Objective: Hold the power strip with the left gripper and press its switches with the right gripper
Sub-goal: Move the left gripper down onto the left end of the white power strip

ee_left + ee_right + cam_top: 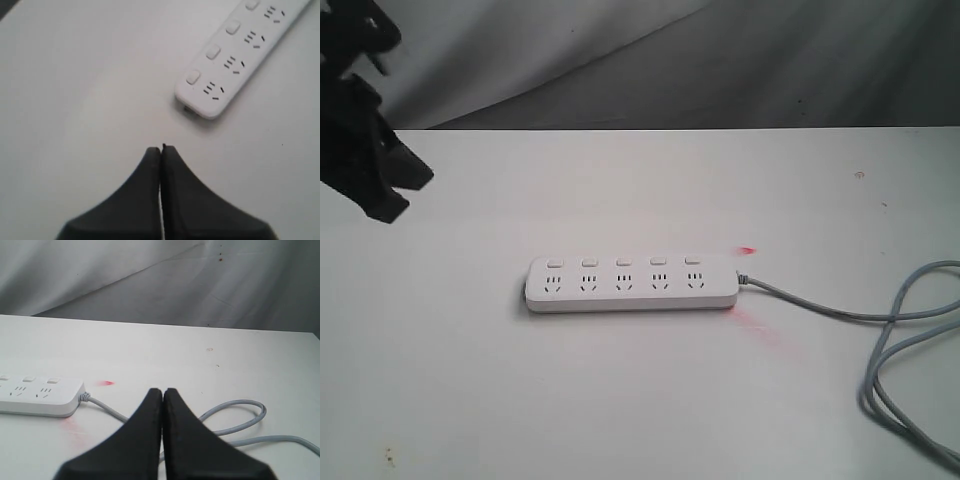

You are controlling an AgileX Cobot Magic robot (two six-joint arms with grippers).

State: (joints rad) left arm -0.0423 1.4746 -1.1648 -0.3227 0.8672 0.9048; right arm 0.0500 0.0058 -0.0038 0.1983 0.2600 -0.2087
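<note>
The white power strip [632,285] lies flat mid-table, cord end to the right. Its five small white switches [623,262] run along the far edge, one above each socket. A red glow [748,249] shines off the table by the cord end. My left gripper [400,195] hangs shut and empty high at the far left, well away from the strip. In the left wrist view its tips [161,148] are short of the strip's rounded end [210,100]. My right gripper [162,390] is shut and empty, short of the cord end [75,400]; the exterior view does not show it.
The grey cord [820,305] leaves the strip's right end and loops widely over the right side of the table [910,340]. In the right wrist view the cord loop [240,407] lies just beyond the fingers. A grey cloth backdrop [720,60] hangs behind the white table [620,400].
</note>
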